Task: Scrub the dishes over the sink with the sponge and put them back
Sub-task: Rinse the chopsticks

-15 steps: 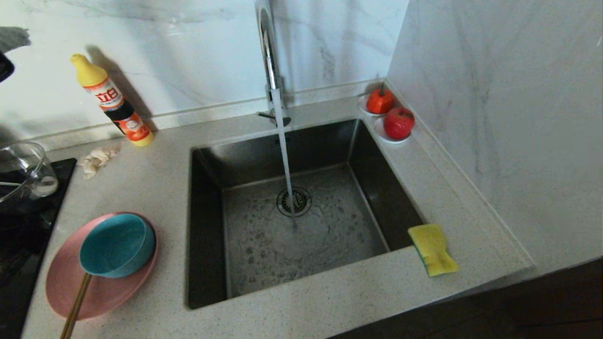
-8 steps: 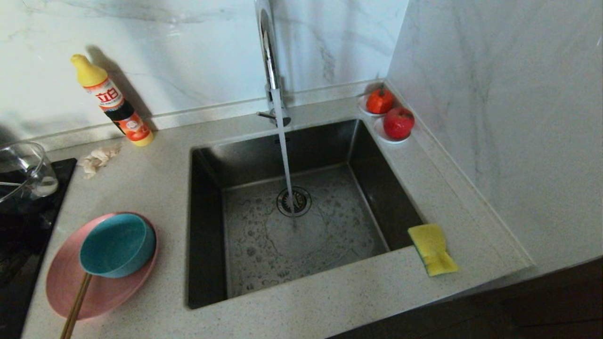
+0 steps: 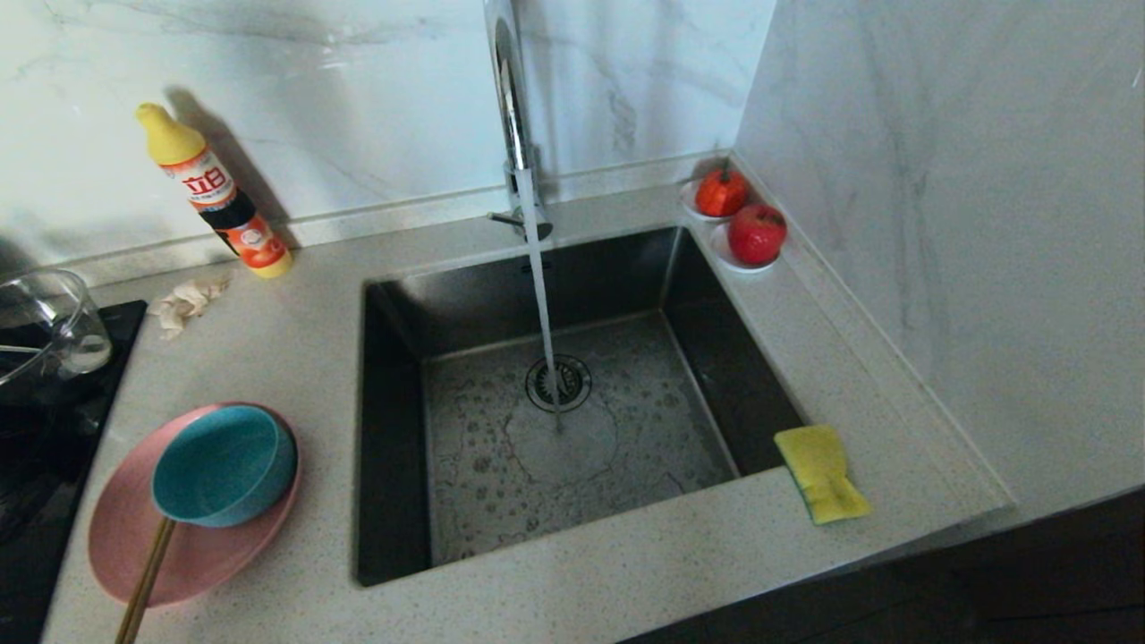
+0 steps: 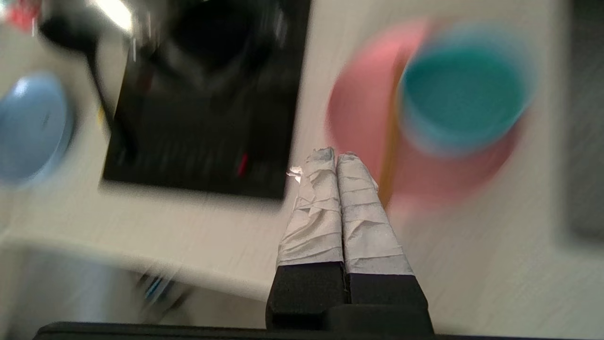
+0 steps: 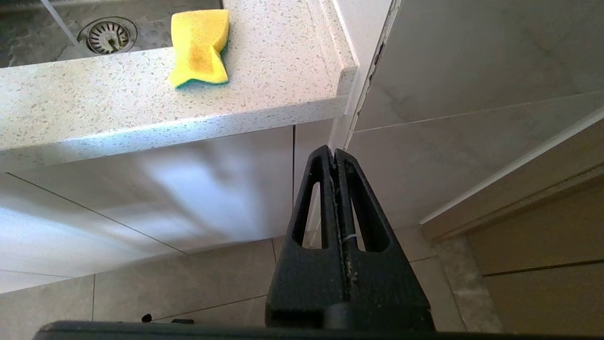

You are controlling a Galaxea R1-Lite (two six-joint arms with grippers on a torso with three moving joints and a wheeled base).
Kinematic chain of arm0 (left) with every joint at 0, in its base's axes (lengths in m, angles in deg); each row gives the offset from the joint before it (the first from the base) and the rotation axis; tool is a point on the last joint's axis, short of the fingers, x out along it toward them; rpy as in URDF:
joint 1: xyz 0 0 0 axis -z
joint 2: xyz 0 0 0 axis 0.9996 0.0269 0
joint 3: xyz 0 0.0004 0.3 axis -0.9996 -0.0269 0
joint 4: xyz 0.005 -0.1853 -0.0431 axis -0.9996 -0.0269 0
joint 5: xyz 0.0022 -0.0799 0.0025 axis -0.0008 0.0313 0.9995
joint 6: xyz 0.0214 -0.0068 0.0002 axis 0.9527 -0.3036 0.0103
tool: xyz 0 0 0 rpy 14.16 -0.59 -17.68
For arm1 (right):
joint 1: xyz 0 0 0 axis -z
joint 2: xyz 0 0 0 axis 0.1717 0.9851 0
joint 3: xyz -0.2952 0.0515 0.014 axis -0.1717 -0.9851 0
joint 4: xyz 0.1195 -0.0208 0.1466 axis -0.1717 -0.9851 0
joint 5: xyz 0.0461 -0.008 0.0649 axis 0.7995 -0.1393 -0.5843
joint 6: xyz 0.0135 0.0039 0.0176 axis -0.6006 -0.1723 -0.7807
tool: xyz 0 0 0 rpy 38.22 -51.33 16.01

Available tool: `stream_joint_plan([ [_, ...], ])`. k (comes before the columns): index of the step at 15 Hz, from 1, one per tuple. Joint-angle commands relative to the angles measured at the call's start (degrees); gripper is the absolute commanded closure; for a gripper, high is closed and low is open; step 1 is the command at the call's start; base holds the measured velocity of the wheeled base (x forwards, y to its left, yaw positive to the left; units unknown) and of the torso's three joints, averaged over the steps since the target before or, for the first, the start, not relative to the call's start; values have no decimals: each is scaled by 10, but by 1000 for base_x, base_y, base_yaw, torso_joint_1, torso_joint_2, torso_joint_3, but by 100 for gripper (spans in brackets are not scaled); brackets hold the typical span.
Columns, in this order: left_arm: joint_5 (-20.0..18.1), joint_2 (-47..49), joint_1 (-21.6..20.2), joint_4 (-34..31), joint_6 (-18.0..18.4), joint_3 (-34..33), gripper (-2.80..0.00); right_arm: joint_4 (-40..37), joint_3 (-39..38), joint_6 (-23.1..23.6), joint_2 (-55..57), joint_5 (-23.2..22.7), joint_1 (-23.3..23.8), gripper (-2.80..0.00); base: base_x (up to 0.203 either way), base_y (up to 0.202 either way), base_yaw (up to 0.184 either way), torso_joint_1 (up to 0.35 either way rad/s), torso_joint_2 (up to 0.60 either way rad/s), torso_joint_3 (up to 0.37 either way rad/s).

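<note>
A pink plate (image 3: 206, 559) lies on the counter left of the sink (image 3: 394, 447). It carries a teal bowl (image 3: 224, 465) and brown chopsticks (image 3: 143, 572) that stick out over its near edge. The yellow sponge (image 3: 821, 472) rests on the counter at the sink's near right corner. Water runs from the tap (image 3: 514, 116) onto the drain. Neither gripper shows in the head view. My left gripper (image 4: 334, 153) is shut and empty, hovering over the counter beside the plate (image 4: 363, 118), the bowl (image 4: 462, 94) and the chopsticks (image 4: 390, 156). My right gripper (image 5: 334, 151) is shut, parked below the counter edge under the sponge (image 5: 200, 47).
A detergent bottle (image 3: 215, 192) stands against the back wall, with an off-white rag (image 3: 183, 302) near it. A glass jug (image 3: 45, 326) sits on the black hob (image 3: 45, 429) at far left. Two saucers with red fruit (image 3: 756, 234) occupy the back right corner beside the side wall.
A grey tip of the left arm at the top left corner of the head view has gone out of sight. Water keeps running and the foam in the basin has shifted.
</note>
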Motion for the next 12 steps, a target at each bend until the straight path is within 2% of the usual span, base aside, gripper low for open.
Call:
stream_joint_plan([
  [1,3,-2,-4,-10,-1,-34,0,0,0,0,1,0,0,0,0,0,0,0,0,0],
  [4,2,34,-7,-11,-14,-42,0,0,0,0,0,0,0,0,0,0,0,0,0,0],
  [7,-19,98,-7,-11,-37,-33,0,0,0,0,0,0,0,0,0,0,0,0,0,0],
  [10,-78,183,-7,-38,-87,9,0,0,0,0,1,0,0,0,0,0,0,0,0,0],
  [12,-147,205,-22,-98,-108,52,0,0,0,0,1,0,0,0,0,0,0,0,0,0],
])
